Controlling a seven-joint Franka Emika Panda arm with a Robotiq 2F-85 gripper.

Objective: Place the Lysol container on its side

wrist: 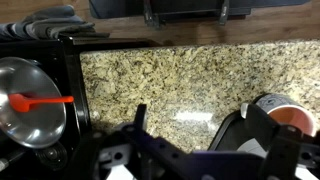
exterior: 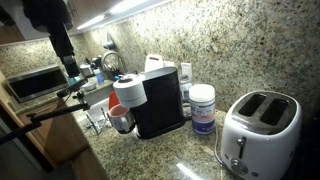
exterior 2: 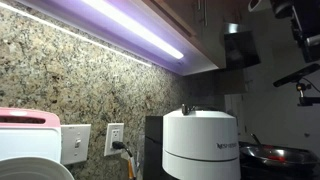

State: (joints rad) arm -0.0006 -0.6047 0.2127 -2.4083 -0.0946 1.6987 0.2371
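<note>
Far left, above counter: black robot gripper [wrist: 193, 118], jaws spread wide, holding nothing | centre: black coffee machine [exterior: 158, 100] | just right of it: white plastic cylindrical Lysol container [exterior: 202, 108], blue-purple label, upright on speckled granite counter [exterior: 150, 155] | far right: white two-slot toaster [exterior: 258, 130]

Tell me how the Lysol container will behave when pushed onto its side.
The Lysol container stands upright, a plastic cylinder, so it probably tips with a push near its lid. Once down, its round wall could let it roll toward the toaster or the coffee machine. It looks rigid, unlikely to crush.
</note>
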